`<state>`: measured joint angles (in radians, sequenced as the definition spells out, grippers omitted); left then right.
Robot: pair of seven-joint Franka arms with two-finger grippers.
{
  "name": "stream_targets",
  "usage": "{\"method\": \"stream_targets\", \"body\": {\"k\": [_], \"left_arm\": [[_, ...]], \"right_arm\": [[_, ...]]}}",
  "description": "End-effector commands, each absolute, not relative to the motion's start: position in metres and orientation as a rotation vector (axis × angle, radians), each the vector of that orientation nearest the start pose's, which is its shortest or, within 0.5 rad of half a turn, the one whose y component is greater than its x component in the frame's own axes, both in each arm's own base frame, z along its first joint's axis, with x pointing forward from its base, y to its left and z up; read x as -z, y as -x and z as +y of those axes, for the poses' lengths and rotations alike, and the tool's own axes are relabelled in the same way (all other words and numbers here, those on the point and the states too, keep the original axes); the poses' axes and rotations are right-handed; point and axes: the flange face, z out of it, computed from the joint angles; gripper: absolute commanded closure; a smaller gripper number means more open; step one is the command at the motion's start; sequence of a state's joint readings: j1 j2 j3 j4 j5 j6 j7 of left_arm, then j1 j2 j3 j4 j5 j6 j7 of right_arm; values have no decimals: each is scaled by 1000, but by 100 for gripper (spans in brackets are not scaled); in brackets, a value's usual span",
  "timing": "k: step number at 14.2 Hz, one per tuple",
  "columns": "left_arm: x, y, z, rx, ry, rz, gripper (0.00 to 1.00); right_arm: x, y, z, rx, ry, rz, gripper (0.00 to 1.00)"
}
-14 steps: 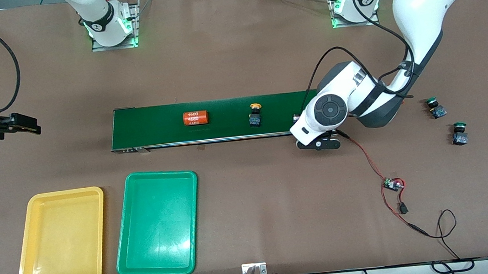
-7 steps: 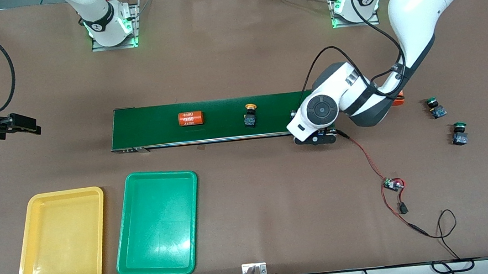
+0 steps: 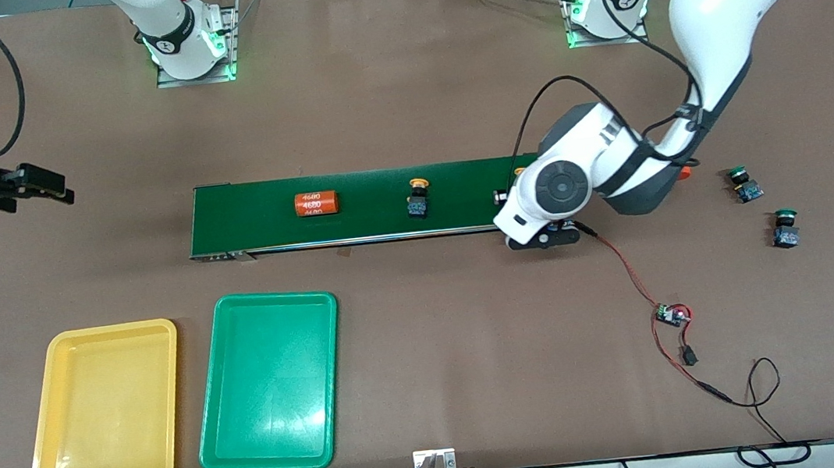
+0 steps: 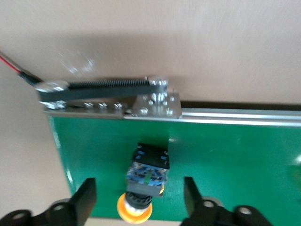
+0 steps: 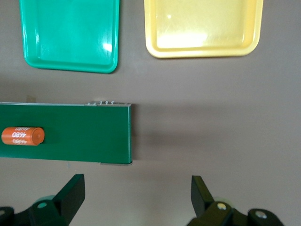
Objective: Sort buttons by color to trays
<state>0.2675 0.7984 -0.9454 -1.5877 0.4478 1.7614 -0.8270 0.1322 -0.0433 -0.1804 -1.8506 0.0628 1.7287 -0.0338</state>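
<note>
left tool (image 4: 139,200): hidden in the front view under the left arm's own wrist; in the left wrist view only two finger stubs show, cut by the picture's edge
yellow-capped button (image 4: 146,174): mostly covered by the left arm in the front view; its cap shows whole in the left wrist view
orange object (image 3: 685,172): only a sliver shows beside the left arm's elbow, too little to identify
right tool (image 5: 138,195): fingers cut by the edge in the right wrist view
yellow tray (image 5: 202,28): cropped by the picture's edge
green tray (image 5: 70,35): likewise cropped
</note>
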Motion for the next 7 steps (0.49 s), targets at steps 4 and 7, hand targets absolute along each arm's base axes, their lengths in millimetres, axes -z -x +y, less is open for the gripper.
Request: {"method": "stream_targets", "body": {"k": [4, 7], "left_arm": [[-379, -635, -241, -456, 3108, -151, 0], [-380, -657, -177, -422, 3121, -20, 0]], "right_arm": [[-492, -488, 68, -102, 3096, 86, 0], [-464, -482, 114, -3, 3108, 46, 0]]}}
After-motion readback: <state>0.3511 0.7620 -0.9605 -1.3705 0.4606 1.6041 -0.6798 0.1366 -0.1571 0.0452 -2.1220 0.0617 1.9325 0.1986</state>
